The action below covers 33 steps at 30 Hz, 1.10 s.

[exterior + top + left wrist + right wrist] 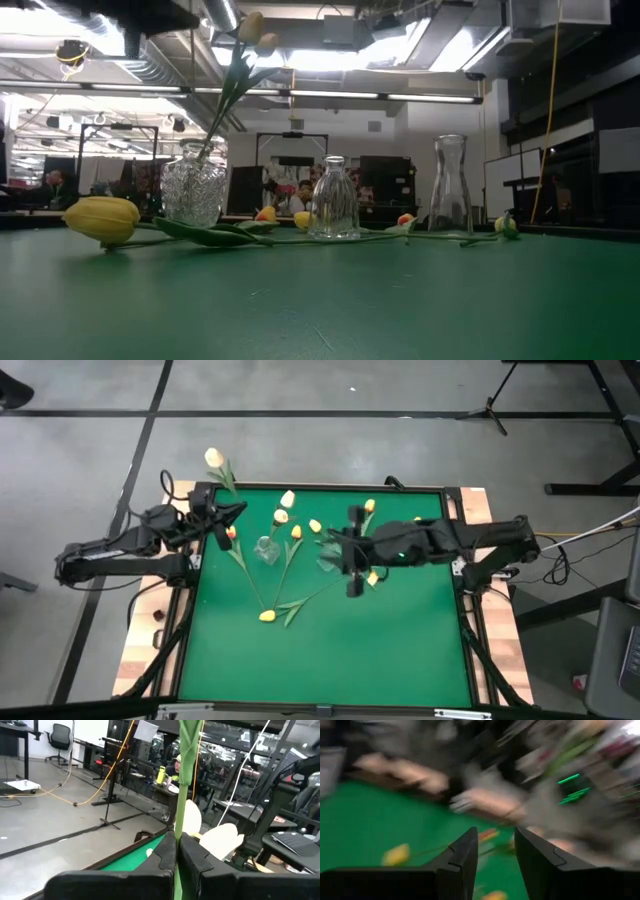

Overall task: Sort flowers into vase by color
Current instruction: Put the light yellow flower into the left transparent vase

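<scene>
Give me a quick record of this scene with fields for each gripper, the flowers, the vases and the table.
left gripper: at the table's left edge, fingers shut on white tulip stem
right gripper: over the mat's middle, fingers open, holding nothing
white tulip: head past the table's far-left corner
loose tulips: yellow heads scattered on the mat
vases: three clear glass, upright
table: green mat

White tulips [214, 458] stand tilted in the cut-glass vase [192, 190] in from the far left table corner, heads over the mat, another white tulip's stem pinched in the left gripper [176, 851]. Yellow tulips [284, 515] lie loose on the green mat around the two clear empty vases [266, 550]. One yellow tulip [267, 616] lies nearest, head left.
</scene>
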Motion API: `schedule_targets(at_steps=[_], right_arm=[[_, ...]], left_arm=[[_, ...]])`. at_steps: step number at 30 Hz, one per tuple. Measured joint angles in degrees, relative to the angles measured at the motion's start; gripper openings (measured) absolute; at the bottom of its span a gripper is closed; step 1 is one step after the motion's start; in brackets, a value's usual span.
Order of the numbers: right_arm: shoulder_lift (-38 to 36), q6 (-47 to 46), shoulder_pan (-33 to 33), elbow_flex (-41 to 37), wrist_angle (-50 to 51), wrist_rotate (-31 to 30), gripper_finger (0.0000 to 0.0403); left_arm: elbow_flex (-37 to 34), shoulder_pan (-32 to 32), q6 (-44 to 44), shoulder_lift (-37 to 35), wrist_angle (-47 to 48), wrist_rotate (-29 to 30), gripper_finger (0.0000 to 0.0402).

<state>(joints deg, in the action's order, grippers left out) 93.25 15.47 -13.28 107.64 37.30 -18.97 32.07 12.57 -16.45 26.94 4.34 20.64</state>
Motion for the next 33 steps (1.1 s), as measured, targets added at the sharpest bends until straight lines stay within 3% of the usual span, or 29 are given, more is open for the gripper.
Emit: schedule_targets(at_steps=[3, 7, 13, 15, 24, 33], right_arm=[[0.04, -6.55, 0.73, -1.73, 4.79, 10.41, 0.0128], [0.08, -5.86, 0.04, -8.82, 2.89, 15.81, 0.0128], [-1.15, -1.66, -0.21, -23.17, -11.54, 35.16, 0.0128], [-1.14, -1.92, -0.16, -27.73, -17.79, 38.64, 0.0128], [-1.14, -8.43, 1.94, -42.80, -38.15, 40.56, 0.0128], [-1.16, -12.40, 2.44, -47.28, -46.95, 40.56, 0.0128]], left_arm=[[-2.59, -0.01, -0.09, -0.97, -1.52, 0.04, 0.0000], [-4.22, 0.01, -1.18, -1.25, -2.53, 0.07, 0.0000], [-5.55, 0.01, -1.20, -1.23, -2.86, 0.07, 0.0000], [-5.97, -0.01, -1.18, -1.23, -3.04, 0.04, 0.0000], [-8.20, -0.04, -1.31, -1.20, -4.75, -0.37, 0.0004], [-13.42, 0.01, 1.00, -1.10, -9.17, 0.23, 0.0003]])
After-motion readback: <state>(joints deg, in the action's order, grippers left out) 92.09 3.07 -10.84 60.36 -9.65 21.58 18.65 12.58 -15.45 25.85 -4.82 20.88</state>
